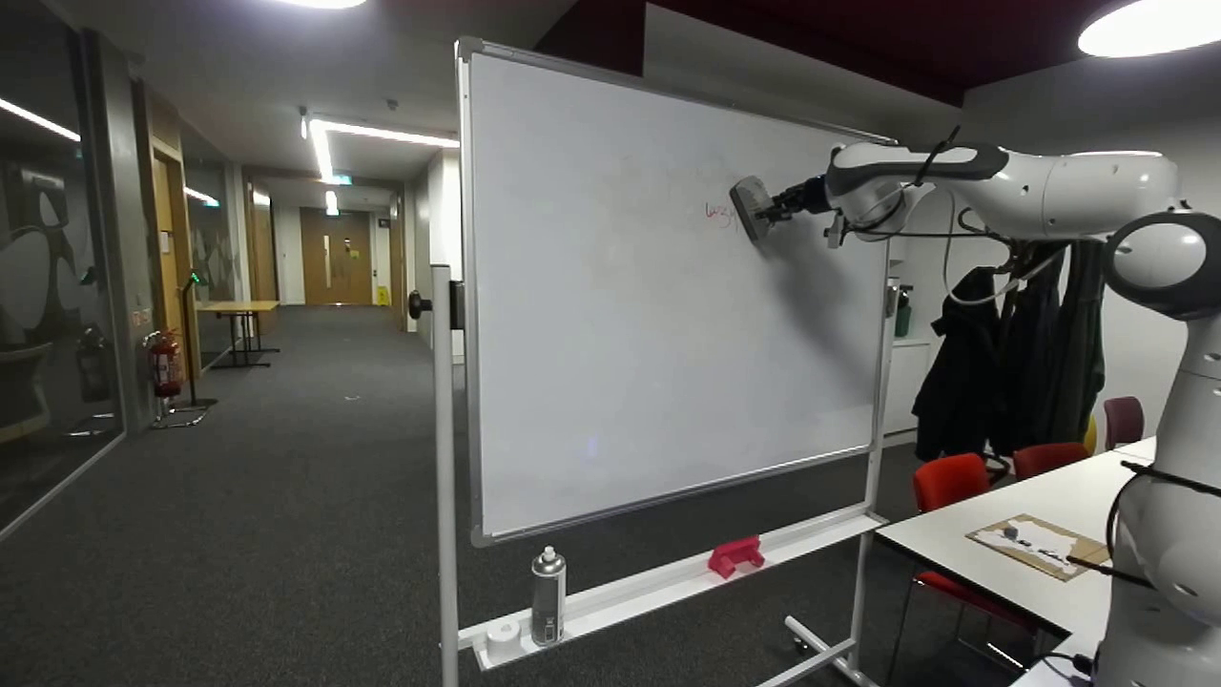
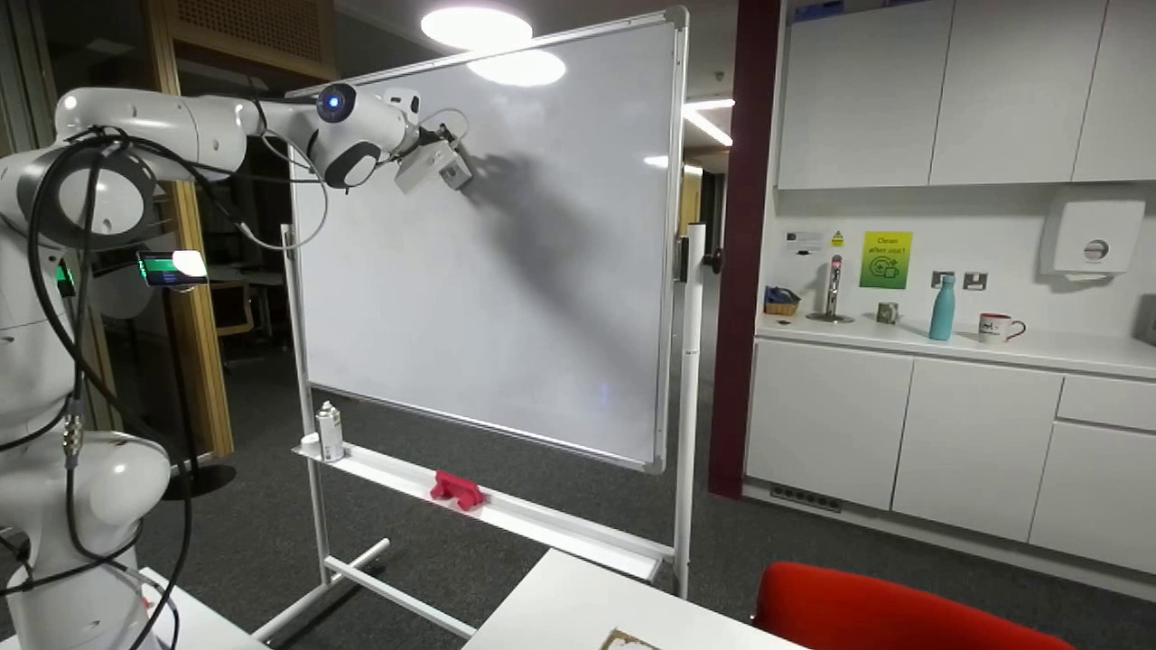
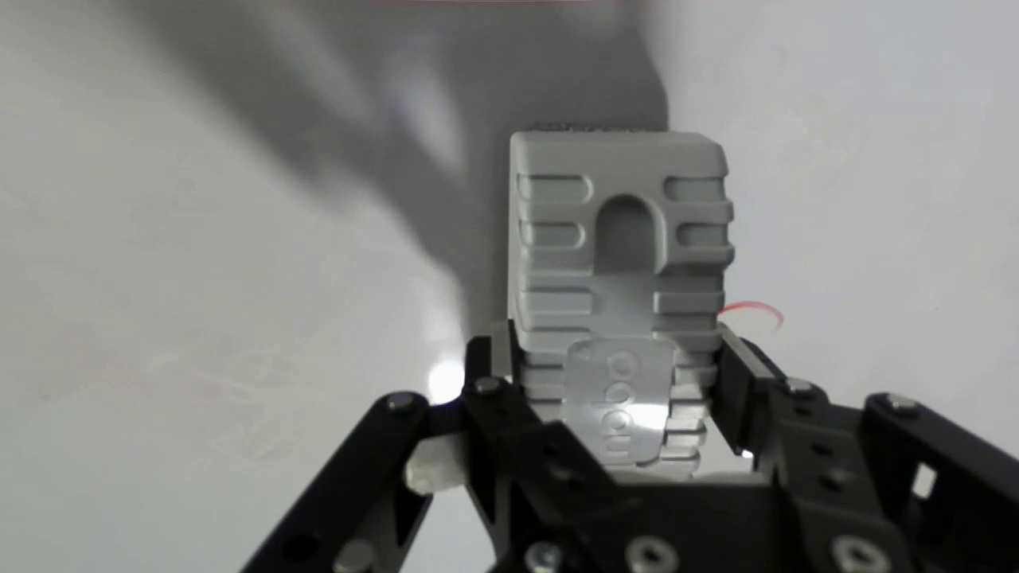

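Grey, ridged nobo eraser (image 3: 623,306)

The eraser (image 3: 621,302) is matt, ridged plastic with a smooth, shiny label (image 3: 617,394). The whiteboard (image 1: 658,363) is smooth and glossy, its frame (image 2: 676,135) metal. The gripper (image 3: 618,350) looks matt, its screws (image 3: 544,555) bright metal. The spray can (image 1: 548,601) is shiny metal, the carpet (image 1: 315,534) rough and matt.

Red writing (image 1: 722,216): too small to read
Eraser (image 3: 625,310): partly hidden by gripper (image 3: 617,354)
Red chair (image 2: 903,614): cut off below
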`<state>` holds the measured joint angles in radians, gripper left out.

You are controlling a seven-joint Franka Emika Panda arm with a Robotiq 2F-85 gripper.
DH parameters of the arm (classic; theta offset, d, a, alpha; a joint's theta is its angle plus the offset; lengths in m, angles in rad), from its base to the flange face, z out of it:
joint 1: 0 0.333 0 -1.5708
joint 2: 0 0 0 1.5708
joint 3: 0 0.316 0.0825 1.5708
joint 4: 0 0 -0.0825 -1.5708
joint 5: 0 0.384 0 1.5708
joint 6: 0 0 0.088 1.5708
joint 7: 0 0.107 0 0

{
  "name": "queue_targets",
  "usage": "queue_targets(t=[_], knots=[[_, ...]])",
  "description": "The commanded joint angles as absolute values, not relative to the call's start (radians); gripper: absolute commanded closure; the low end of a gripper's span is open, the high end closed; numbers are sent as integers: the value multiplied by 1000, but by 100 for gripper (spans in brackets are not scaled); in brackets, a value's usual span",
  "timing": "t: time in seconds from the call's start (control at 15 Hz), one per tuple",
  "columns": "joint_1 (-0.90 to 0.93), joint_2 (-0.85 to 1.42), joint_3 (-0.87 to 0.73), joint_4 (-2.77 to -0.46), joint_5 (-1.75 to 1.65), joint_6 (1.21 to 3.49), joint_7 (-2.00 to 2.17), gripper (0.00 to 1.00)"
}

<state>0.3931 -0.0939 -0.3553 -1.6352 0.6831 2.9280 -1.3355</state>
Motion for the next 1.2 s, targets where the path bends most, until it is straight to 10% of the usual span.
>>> queue_targets(t=[0.0,1.13], knots=[[385,-61,-368,-1561,704,2974,-1314,66],[448,4,-272,-1657,638,3153,-1325,66]])
